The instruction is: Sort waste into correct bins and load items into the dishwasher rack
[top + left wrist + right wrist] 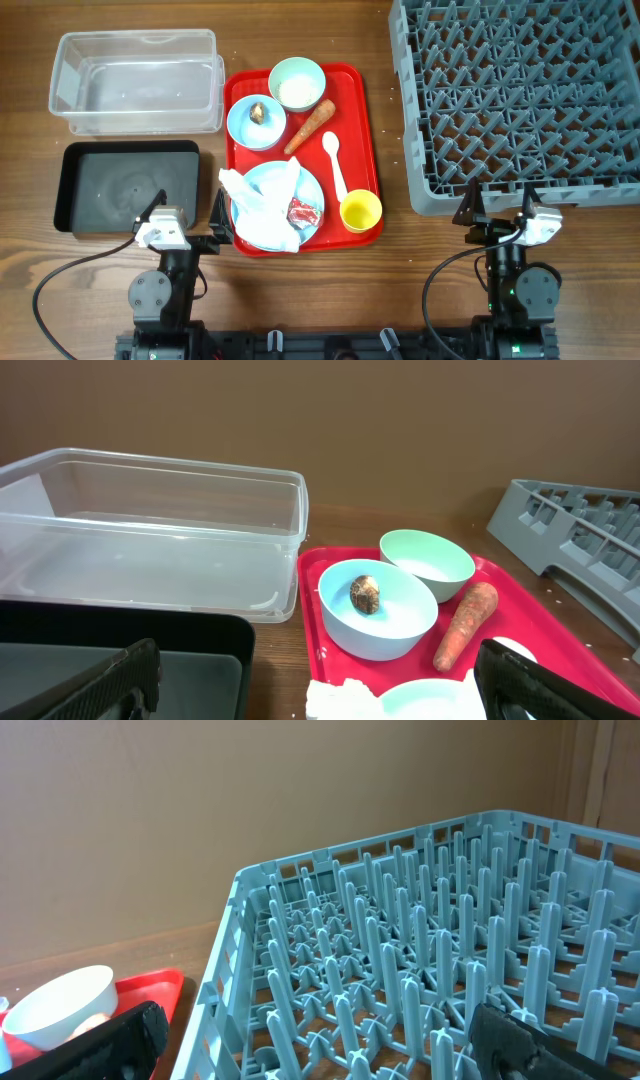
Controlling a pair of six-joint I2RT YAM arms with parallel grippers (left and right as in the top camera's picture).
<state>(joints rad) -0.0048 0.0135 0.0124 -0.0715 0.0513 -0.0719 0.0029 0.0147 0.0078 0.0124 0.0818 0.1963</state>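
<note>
Both claws stand with their jaws wide apart and nothing between them. The left gripper (185, 212) hangs well above the table, over the corner where the black tray (120, 190) meets the red tray (360, 120), and the right gripper (497, 208) sits just short of the near rim of the dishwasher rack (500, 195). From the left claw outward: the crumpled napkin (262, 205) lies nearest, heaped on the pale blue plate (310, 185) with the small red wrapper (302, 212) beside it; the yellow cup (360, 211) stands at the tray's near right corner, the white spoon (335, 165) lies just behind it and the carrot (310, 125) slants further back. One bowl (236, 125) holds the brown lump (259, 113), the far bowl (275, 78) the rice (297, 92), and the clear tub (135, 40) sits beyond the black tray. The rack's pegs are bare and both bins hold nothing, so the sorting looks not yet begun — the step in hand is the first pick. The napkin seems the natural start: the left claw would need to swing right over the plate, drop onto the loose paper without dragging the wrapper, and close on a fold — the dishes can hardly be racked while waste sits in them.
</note>
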